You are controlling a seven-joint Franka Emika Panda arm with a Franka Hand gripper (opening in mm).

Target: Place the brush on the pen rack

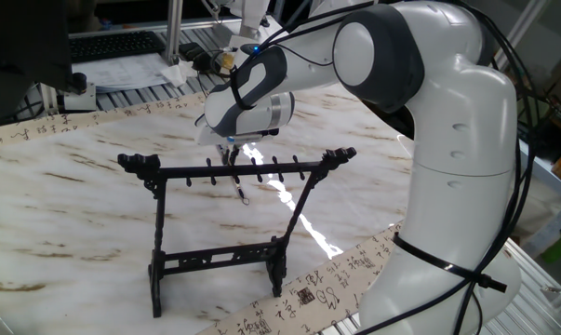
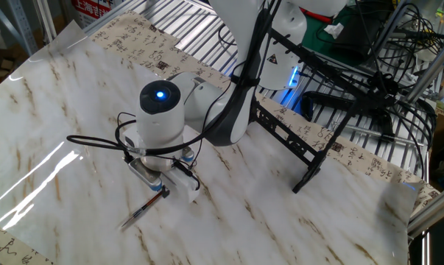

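Gripper [image 2: 163, 189] low over the marble table [image 2: 52, 96], fingers straddling the brush [image 2: 143, 209] near its upper end; we judge them closed on the shaft, though the contact itself is too small to confirm. Brush lies slanted, far end on or just off the table, well apart from the pen rack [image 1: 226, 173].

We read this as the grasp step: brush taken or about to be, nothing hung yet. Next move calls for a straight lift, carry to the rack's top bar, loop lined up with a peg.

The view from behind the rack shows the fingers just above the top bar; the brush [image 1: 238, 191] runs on down below it. The other view shows fingers and brush full length, but the rack [image 2: 310, 140] partly screened by the arm
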